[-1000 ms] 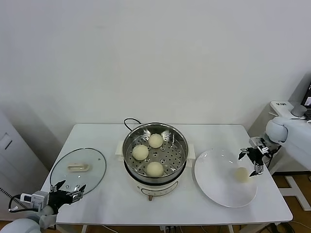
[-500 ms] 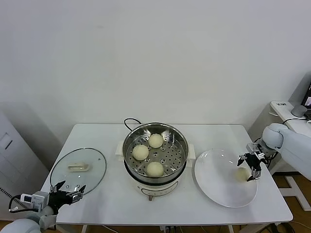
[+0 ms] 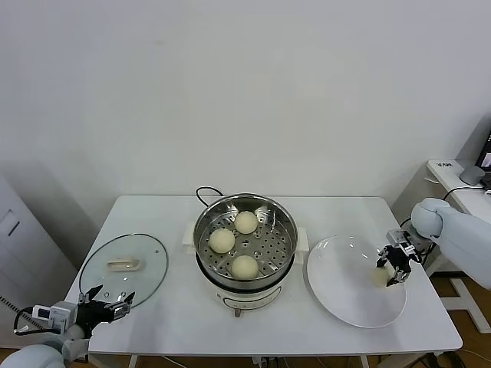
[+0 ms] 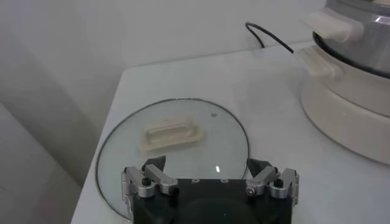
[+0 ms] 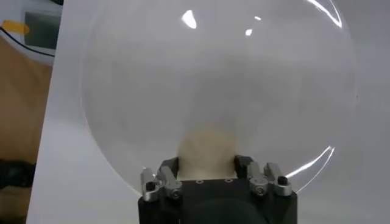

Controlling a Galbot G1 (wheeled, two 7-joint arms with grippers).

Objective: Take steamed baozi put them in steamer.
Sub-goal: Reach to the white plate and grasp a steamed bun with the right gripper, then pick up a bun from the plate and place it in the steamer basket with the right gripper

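Note:
Three cream-white baozi (image 3: 245, 221) lie on the perforated floor of the shiny steel steamer (image 3: 288, 230) at the table's middle. The fourth baozi (image 3: 380, 277) sits on the right part of the flat white plate (image 3: 349, 307). My right gripper (image 3: 393, 268) is down on the plate with its fingers pressed against both sides of that baozi. In the right wrist view the bun (image 5: 206, 143) fills the gap of the right gripper (image 5: 207, 161). My left gripper (image 3: 107, 299) is open and empty at the table's front left corner.
A round glass lid (image 3: 123, 264) with a white handle lies flat on the left of the table, just ahead of the left gripper (image 4: 207, 167). The steamer's black cord (image 3: 205, 192) curls behind the pot. A white unit stands beyond the table's right edge.
My right gripper has come down and slightly inward over the bun on the plate, and its fingers have narrowed onto it. The left arm has not moved.

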